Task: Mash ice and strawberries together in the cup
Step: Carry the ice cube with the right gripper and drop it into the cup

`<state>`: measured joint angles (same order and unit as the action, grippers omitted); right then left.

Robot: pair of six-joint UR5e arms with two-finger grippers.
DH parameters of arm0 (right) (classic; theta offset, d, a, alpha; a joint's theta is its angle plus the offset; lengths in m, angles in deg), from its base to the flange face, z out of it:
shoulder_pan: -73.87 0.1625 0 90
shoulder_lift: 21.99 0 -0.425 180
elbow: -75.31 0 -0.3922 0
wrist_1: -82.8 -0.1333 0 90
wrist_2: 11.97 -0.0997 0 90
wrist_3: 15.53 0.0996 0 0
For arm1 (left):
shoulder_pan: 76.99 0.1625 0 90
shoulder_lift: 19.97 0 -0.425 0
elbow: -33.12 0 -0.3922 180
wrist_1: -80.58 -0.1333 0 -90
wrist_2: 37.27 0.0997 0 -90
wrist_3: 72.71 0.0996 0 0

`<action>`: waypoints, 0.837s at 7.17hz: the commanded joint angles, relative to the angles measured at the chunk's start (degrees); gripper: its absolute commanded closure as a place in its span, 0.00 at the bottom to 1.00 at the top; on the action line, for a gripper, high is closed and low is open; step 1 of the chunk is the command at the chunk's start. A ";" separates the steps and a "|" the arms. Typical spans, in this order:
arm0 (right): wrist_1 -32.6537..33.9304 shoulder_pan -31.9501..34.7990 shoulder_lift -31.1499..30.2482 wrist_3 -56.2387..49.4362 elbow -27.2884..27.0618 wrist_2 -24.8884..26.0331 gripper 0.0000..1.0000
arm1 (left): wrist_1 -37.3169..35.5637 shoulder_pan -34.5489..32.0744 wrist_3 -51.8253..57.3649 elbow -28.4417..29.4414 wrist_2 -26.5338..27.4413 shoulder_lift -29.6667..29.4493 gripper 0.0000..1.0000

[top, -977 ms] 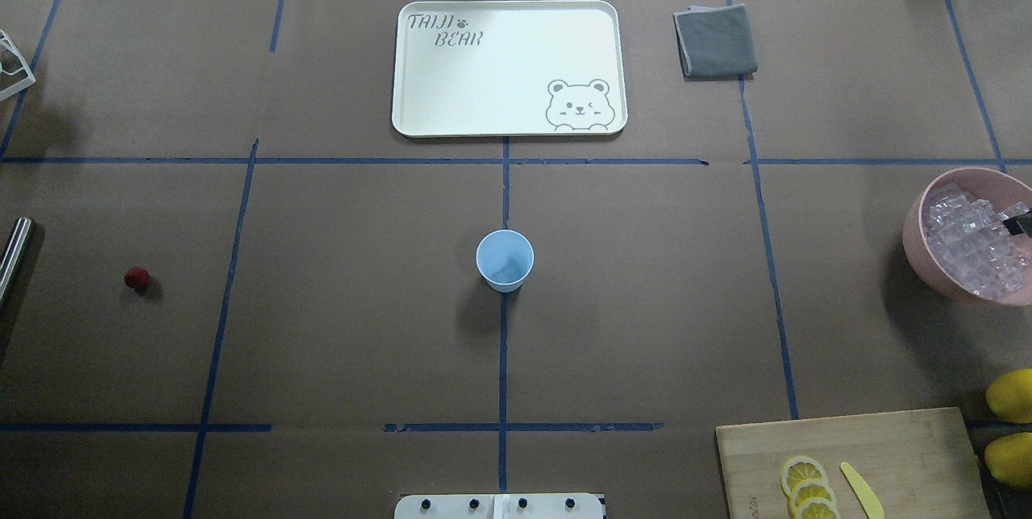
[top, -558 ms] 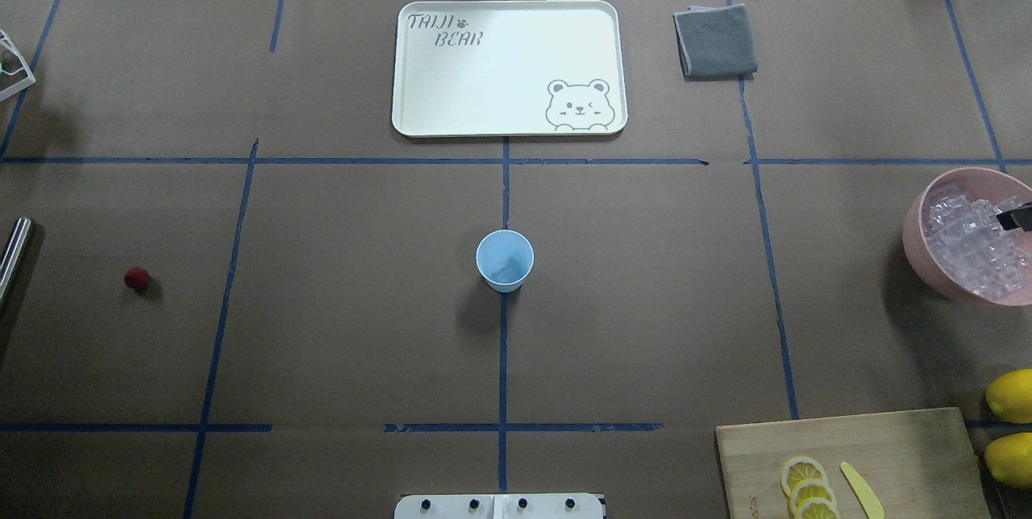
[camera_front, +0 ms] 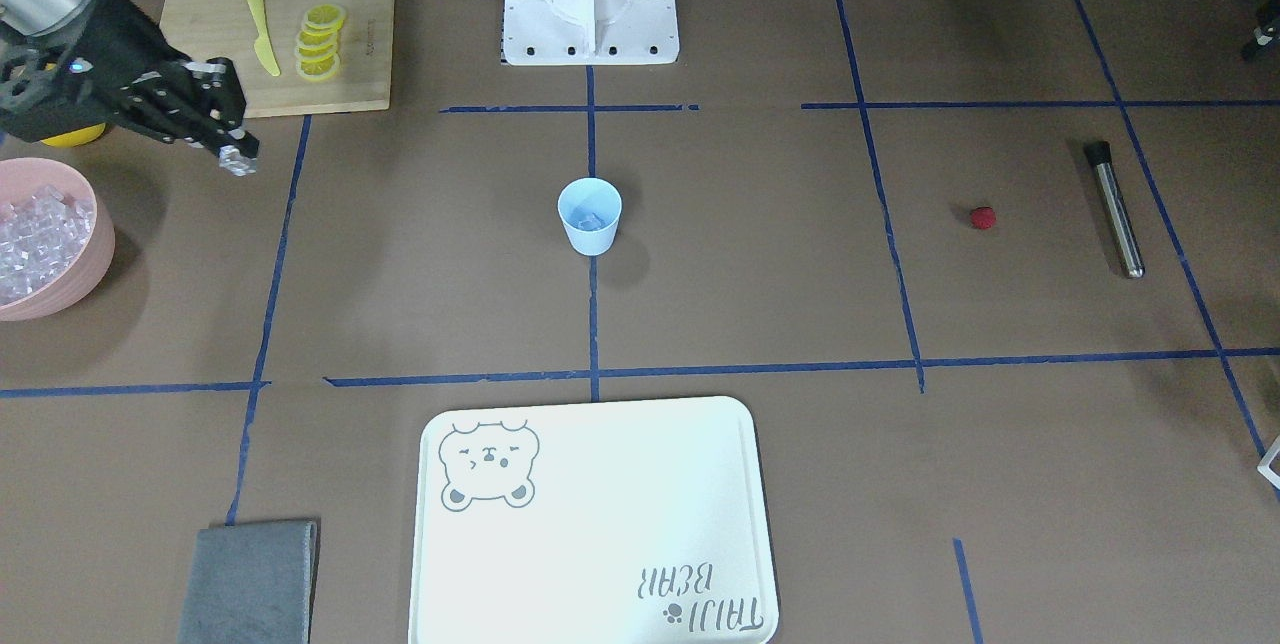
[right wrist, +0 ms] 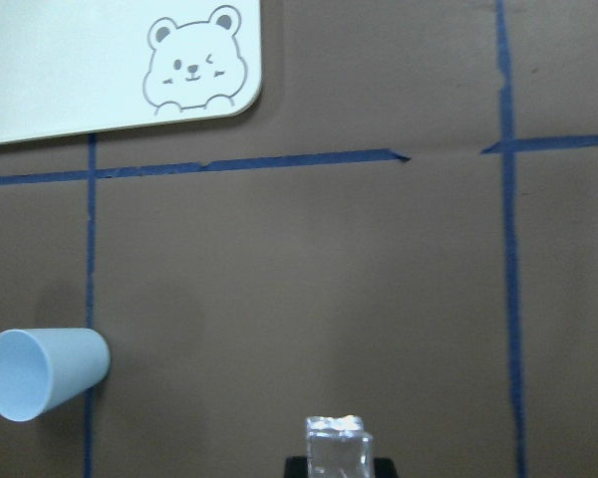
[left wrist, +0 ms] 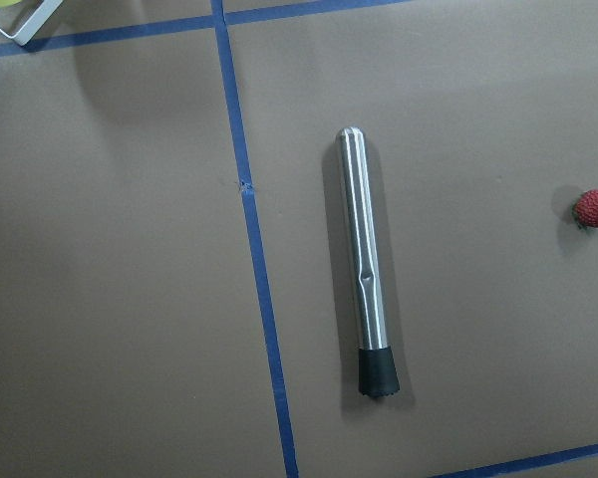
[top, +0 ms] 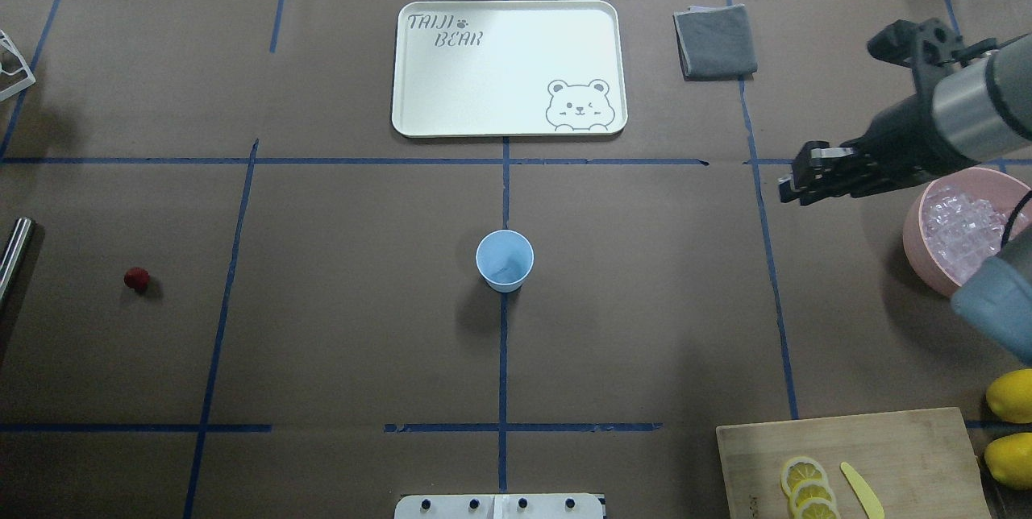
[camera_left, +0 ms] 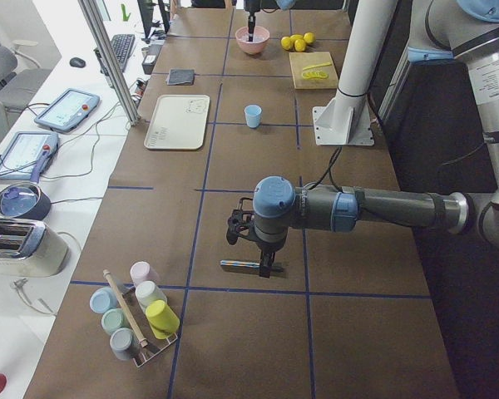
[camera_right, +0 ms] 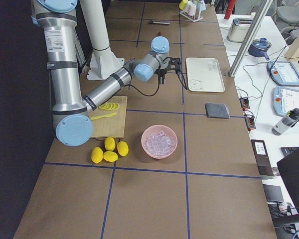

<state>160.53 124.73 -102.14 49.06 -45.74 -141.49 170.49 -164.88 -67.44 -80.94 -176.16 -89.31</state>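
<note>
The pale blue cup (top: 505, 259) (camera_front: 589, 214) stands upright at the table's middle; a pale lump that looks like ice lies at its bottom. My right gripper (camera_front: 236, 152) (top: 794, 180) is shut on a clear ice cube (camera_front: 238, 161) (right wrist: 337, 448) in the air, between the pink bowl and the cup. More ice (top: 959, 233) fills the bowl. The red fruit (top: 136, 278) (left wrist: 596, 209) lies alone on the paper far to the left. My left gripper (camera_left: 248, 245) hangs above a steel muddler (left wrist: 367, 269); I cannot tell whether it is open or shut.
The pink bowl (top: 915, 238) sits at the right edge. A cutting board (top: 846, 454) with lemon slices and a yellow knife lies at the near right, whole lemons (top: 1009, 394) beside it. A white bear tray (top: 508, 68) and grey cloth (top: 715, 39) lie at the back.
My right arm has risen out of the bowl and swung left into the overhead view, carrying an ice cube. Cup, fruit and muddler have not moved.
</note>
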 commanded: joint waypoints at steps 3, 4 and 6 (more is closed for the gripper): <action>0.32 -21.99 20.43 32.40 10.71 25.12 0.98 | 0.00 0.09 0.00 0.15 0.02 -0.10 0.00; 0.23 -24.21 24.30 35.05 15.01 27.54 0.98 | 0.00 0.09 0.00 0.07 -0.07 -0.01 0.00; -0.12 -25.37 26.80 35.78 18.56 29.58 0.94 | 0.00 0.09 -0.09 0.06 -0.33 -0.01 0.00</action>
<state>160.65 100.35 -77.00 84.01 -29.32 -113.42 170.52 -164.81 -67.45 -80.86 -176.40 -89.33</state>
